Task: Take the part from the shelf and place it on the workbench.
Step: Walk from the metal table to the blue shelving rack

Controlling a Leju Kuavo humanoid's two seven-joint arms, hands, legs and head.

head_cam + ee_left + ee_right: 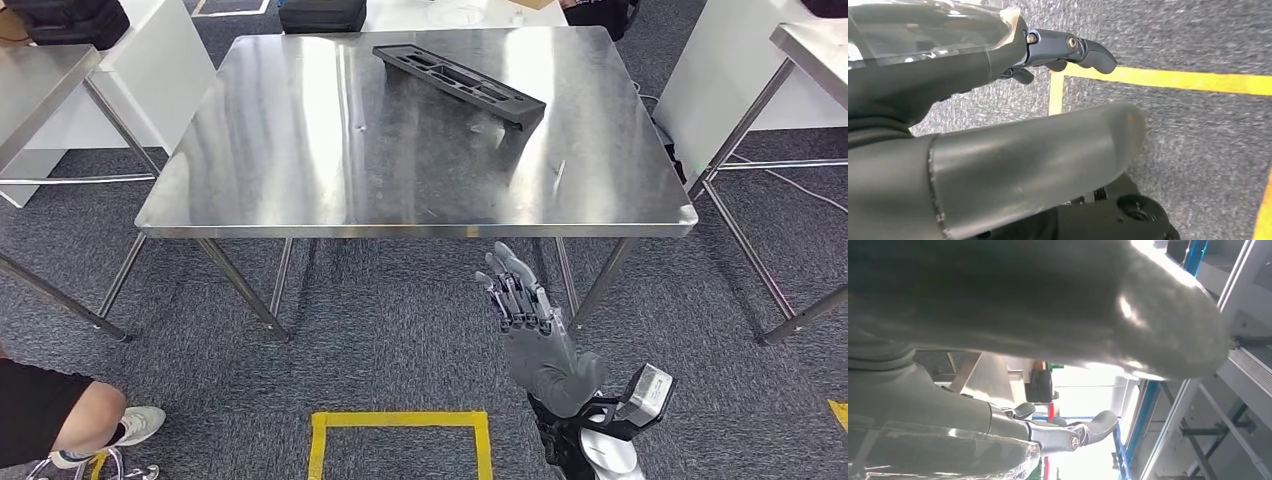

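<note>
A long black plastic part [460, 82] with several open pockets lies flat and at an angle on the far right of the steel workbench [300, 150]. My right hand [525, 315] hangs in front of the bench, below its near edge, with fingers stretched out and nothing in them. In the right wrist view the same hand [998, 315] shows its thick thumb and dark fingers [1068, 435] apart and empty. My left hand [998, 145] hangs low over the carpet, its fingers [1073, 50] apart from the thumb and holding nothing.
A second steel table [40, 90] stands at the left and a third [815, 40] at the right. A yellow tape square [400, 420] marks the carpet before the bench. A person's leg and shoe [70, 415] are at the lower left. Black cases [320, 14] sit behind the bench.
</note>
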